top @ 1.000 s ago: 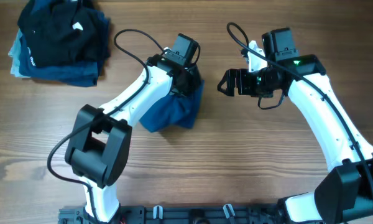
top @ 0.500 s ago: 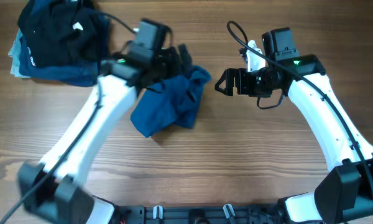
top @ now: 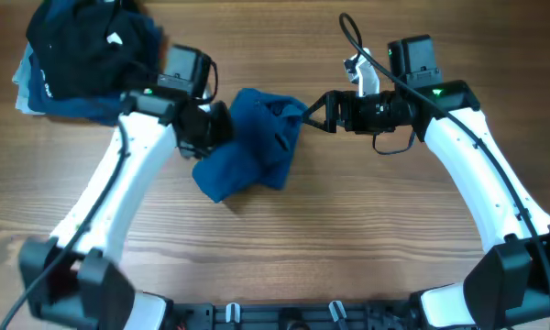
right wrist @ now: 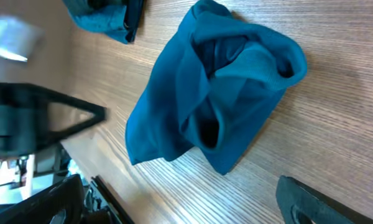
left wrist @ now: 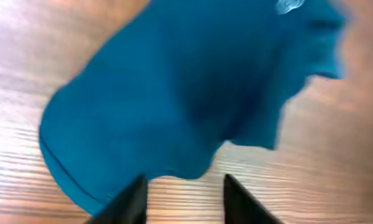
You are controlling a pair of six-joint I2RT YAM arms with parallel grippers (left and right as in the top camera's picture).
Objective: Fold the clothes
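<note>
- The large mid-blue soft cloth garment (top: 252, 147) lies crumpled in a heap on the brown wooden bench (top: 367, 238). It is about the middle, between the two arms, and it is not folded yet.
- In the overhead view its long axis runs on a slant, from a bunched corner at upper right down to a rounded end at lower left. That lower end points toward the robot's base.
- The left gripper (top: 220, 128) is at the left edge of the heap. Its fingers (left wrist: 133, 198) stand a little apart with bare wood between them, pinching nothing, and the cloth is just ahead of them.
- The right gripper (top: 309, 112) is spread wide and empty. Its tips are well above the cloth, short of the upper right corner, and do not touch it.
- Both are near, but the right one seems to me better placed, though that corner lies ahead and off to one side of its jaws.
- The pile of dark folded garments (top: 82, 55) sits well apart at the far left.
</note>
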